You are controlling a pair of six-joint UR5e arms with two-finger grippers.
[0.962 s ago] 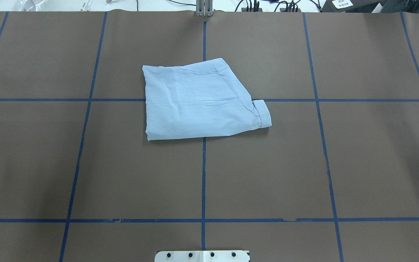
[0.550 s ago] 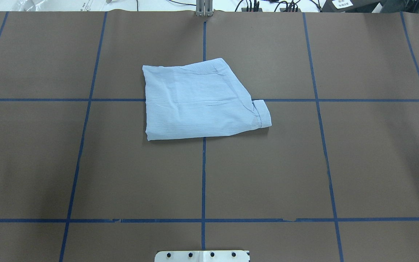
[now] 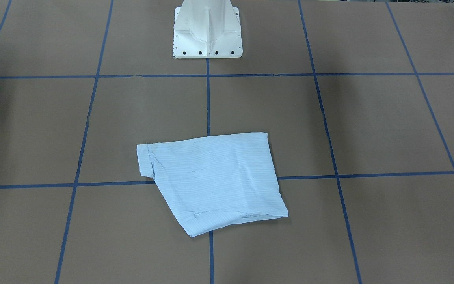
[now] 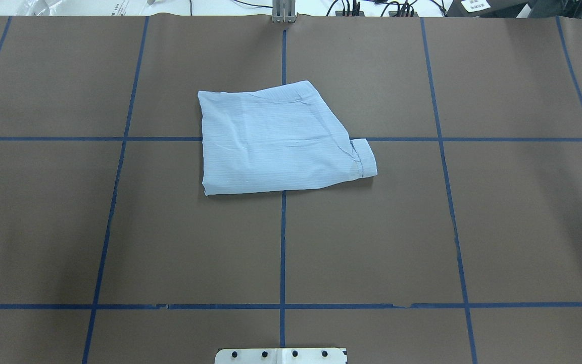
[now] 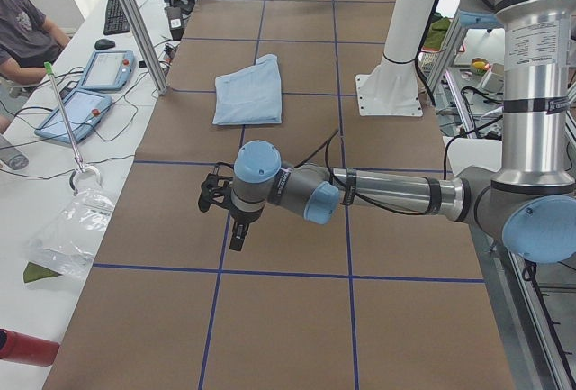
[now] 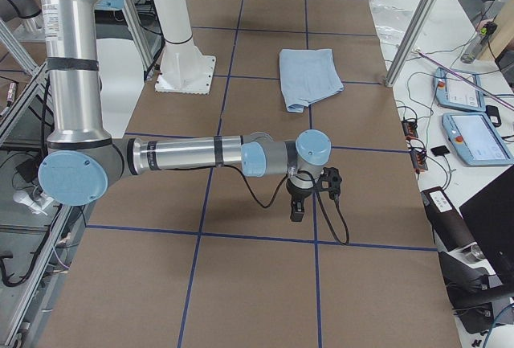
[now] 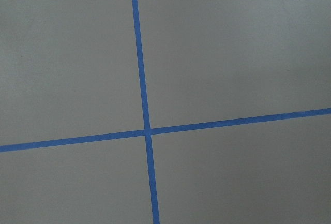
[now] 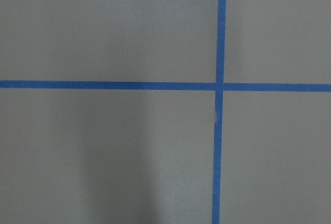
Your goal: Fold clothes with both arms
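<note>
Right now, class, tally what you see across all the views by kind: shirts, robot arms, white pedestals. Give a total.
Shirt: 1
Robot arms: 2 (left arm, right arm)
White pedestal: 1
Total: 4

The right arm (image 6: 177, 153) is built of silver-grey metal tubes with round light-blue joint caps (image 6: 313, 147), black rings at the seams and a thin black cable (image 6: 259, 205) looping below it, ending in a small black right pincer (image 6: 296, 211). The left arm (image 5: 387, 194) and black left pincer (image 5: 237, 239) look alike. The white metal pedestal (image 3: 207, 35) has a flat flange with dark bolt holes.
</note>
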